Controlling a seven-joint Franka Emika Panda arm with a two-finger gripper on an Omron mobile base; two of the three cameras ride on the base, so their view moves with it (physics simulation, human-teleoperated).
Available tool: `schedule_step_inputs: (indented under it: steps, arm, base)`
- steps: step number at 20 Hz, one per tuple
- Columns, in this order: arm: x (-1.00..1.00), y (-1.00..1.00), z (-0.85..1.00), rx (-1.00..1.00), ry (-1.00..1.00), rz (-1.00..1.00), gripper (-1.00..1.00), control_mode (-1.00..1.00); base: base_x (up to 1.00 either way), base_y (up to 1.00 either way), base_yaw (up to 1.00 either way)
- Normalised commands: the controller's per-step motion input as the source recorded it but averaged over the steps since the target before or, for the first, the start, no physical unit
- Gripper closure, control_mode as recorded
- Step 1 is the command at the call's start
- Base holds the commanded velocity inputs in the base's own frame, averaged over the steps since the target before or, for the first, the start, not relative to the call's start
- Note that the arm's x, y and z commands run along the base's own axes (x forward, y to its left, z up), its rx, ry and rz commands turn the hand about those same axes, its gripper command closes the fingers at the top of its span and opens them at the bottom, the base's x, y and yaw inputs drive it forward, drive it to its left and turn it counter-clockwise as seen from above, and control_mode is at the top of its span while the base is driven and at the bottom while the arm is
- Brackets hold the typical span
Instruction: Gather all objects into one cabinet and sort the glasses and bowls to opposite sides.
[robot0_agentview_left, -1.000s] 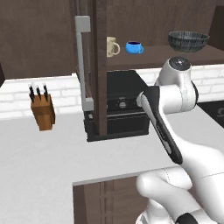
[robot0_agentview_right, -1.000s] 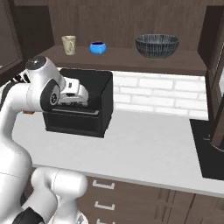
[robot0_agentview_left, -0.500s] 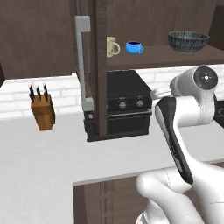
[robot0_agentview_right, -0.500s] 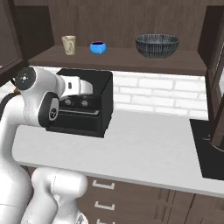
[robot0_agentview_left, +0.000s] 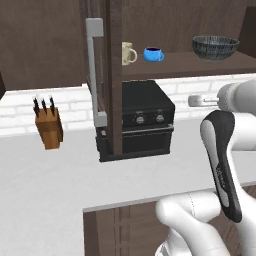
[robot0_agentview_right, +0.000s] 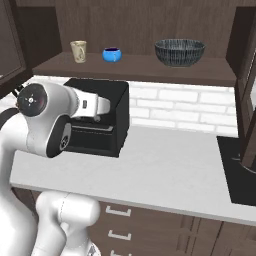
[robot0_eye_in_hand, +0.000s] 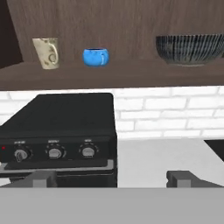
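The cabinet (robot0_agentview_left: 115, 75) stands open, its door edge-on with a long grey bar handle (robot0_agentview_left: 92, 70). On its shelf (robot0_agentview_right: 135, 67) sit a beige mug (robot0_eye_in_hand: 47, 53) at the left, a small blue cup (robot0_eye_in_hand: 95, 57) beside it and a wide dark ribbed bowl (robot0_eye_in_hand: 189, 49) at the right. These also appear as the mug (robot0_agentview_left: 128, 52), blue cup (robot0_agentview_left: 153, 54) and ribbed bowl (robot0_agentview_left: 215, 47). My gripper (robot0_eye_in_hand: 111, 179) is open and empty, level with the black oven below the shelf and facing it. The glasses are the mug and blue cup.
A black toaster oven (robot0_agentview_left: 145, 120) with three knobs stands on the grey counter (robot0_agentview_right: 165, 170) under the shelf. A wooden knife block (robot0_agentview_left: 49, 127) stands to the left. A dark sunken area (robot0_agentview_right: 237, 172) lies at the counter's right end. Drawer fronts (robot0_agentview_right: 120, 220) run below.
The arm has swung toward the right of the left base view and lowered, turning the hand toward the oven and shelf. The objects on the shelf have not moved. The jaws stay wide.
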Motion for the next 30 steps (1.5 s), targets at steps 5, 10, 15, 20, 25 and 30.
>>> schedule_step_inputs:
  steps: [5,10,15,20,25,30]
  arm:
    - [-0.35,-0.08,0.25,0.14,0.00,0.01,-1.00,-1.00]
    - [-0.36,0.00,0.06,0.00,-0.03,0.00,-1.00,-1.00]
    - [-0.04,0.00,0.00,0.00,0.00,0.00,-1.00,1.00]
    - [0.00,0.00,0.00,0.00,0.00,0.00,-1.00,1.00]
    - [0.00,0.00,0.00,0.00,0.00,0.00,-1.00,1.00]
    - [0.00,0.00,0.00,0.00,0.00,0.00,-1.00,1.00]
  base:
    - [0.00,0.00,0.00]
    - [0.00,0.00,0.00]
    - [-0.05,0.00,0.00]
    - [-0.45,-0.01,-0.01]
    - [-0.03,-0.31,0.08]
    - [0.00,-0.60,0.25]
